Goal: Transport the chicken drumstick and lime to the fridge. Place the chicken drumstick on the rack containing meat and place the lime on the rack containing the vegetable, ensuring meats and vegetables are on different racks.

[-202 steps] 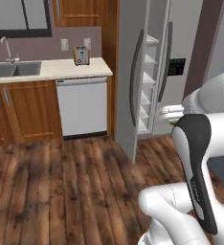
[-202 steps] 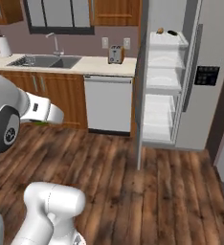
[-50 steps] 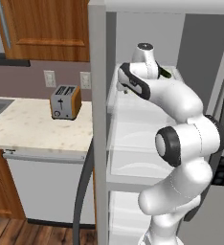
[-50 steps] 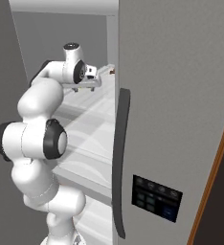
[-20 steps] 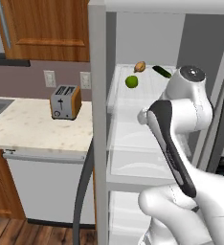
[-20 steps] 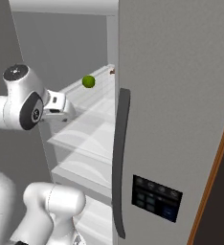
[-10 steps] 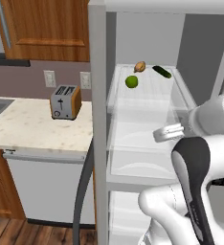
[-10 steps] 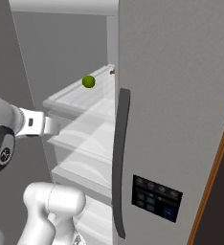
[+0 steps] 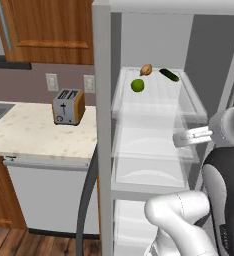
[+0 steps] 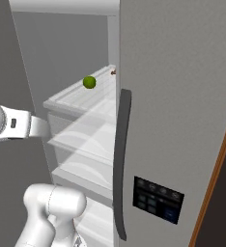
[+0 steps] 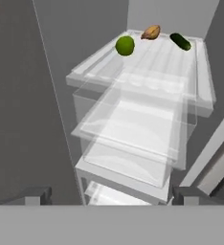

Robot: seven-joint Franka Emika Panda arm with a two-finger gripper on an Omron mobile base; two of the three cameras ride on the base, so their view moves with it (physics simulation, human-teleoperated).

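The fridge [image 9: 103, 125] stands open, and its top rack [image 11: 154, 62] carries three things. The bright green lime [image 9: 137, 85] [image 10: 89, 82] [image 11: 125, 45] rests near the rack's front left. Behind it lies the golden-brown chicken drumstick [image 9: 146, 69] [image 11: 151, 32], and a dark green cucumber [image 9: 169, 75] [image 11: 180, 41] lies to its right. My gripper [image 9: 178, 140] [image 10: 47, 129] [image 11: 113, 196] is open and holds nothing. It hangs in front of the fridge, below the top rack and apart from all three items.
Translucent lower shelves [image 11: 133, 129] sit under the top rack. The fridge door [image 10: 182, 96], with its long dark handle [image 10: 120, 164] and dispenser panel [image 10: 158, 198], stands to the right. A toaster [image 9: 68, 106] sits on the counter [image 9: 29, 137] left of the fridge.
The base drove up to the fridge. My gripper reached to the top rack, let go of the lime there, then drew back and down, away from the rack.
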